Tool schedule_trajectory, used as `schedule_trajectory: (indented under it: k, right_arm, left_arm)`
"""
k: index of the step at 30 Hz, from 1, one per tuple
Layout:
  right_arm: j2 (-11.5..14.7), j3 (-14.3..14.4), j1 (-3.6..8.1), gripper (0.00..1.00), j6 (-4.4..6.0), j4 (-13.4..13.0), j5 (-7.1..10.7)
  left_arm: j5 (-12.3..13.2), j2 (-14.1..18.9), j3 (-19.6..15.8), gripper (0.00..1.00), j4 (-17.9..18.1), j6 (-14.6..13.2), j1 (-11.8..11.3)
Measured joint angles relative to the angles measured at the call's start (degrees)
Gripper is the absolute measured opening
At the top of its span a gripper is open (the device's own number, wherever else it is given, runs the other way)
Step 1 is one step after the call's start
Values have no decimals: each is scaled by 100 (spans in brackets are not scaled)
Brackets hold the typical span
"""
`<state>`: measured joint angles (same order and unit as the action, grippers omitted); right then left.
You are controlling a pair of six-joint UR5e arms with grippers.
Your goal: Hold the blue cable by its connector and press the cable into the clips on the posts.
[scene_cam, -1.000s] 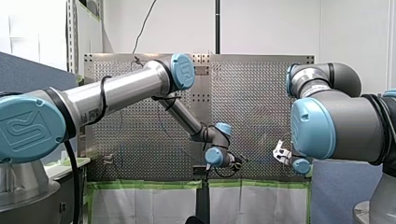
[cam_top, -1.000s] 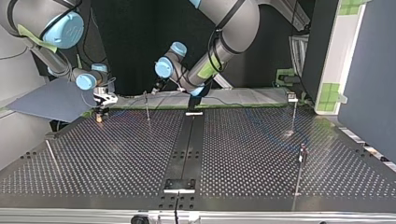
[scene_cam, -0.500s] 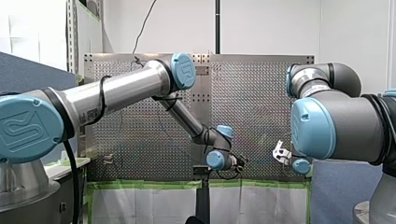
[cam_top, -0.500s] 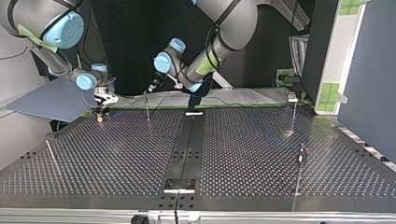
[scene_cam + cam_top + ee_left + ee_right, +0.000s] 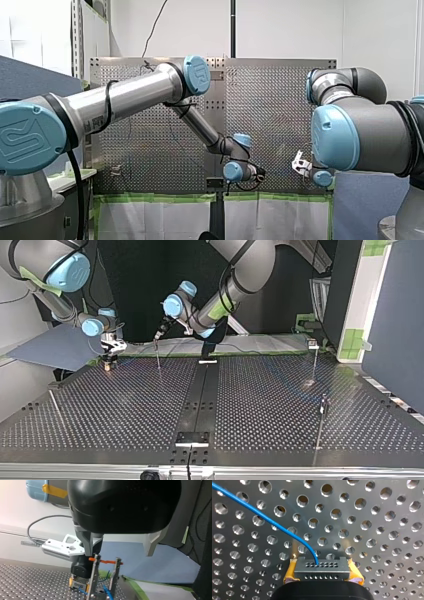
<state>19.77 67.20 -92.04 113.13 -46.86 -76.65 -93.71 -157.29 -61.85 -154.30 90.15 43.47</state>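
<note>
A thin blue cable point(image 5: 263, 515) runs out of a grey connector point(image 5: 322, 568). My right gripper point(image 5: 322, 575) is shut on that connector with its yellow pads point(image 5: 290, 573), just above the perforated table point(image 5: 374, 517). In the top view my right gripper point(image 5: 108, 360) sits low at the far left. My left gripper point(image 5: 121, 554) is open, its metal fingers point(image 5: 92, 545) straddling the top of a post point(image 5: 93, 580) with an orange clip point(image 5: 106, 561). A short piece of blue cable point(image 5: 107, 593) shows at the post's foot. In the top view my left gripper point(image 5: 158, 335) hovers over this post point(image 5: 158, 357).
More thin posts stand at the top view's right point(image 5: 314, 360) point(image 5: 321, 412), and another stands at its left. A black strip point(image 5: 200, 395) runs down the table's middle. A blue-grey board point(image 5: 55, 347) lies behind my right gripper.
My left gripper has swung toward the top view's left and come down over the post near my right gripper. The right arm has stayed still.
</note>
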Motion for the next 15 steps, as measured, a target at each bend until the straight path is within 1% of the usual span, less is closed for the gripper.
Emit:
schedule_trajectory:
  k: [7,15]
  right_arm:
    - [-3,0,-4,0,0,0,0]
    - [-3,0,-4,0,0,0,8]
  left_arm:
    - [-1,83,0,100,24,31,0]
    - [-4,95,-50,100,49,64,8]
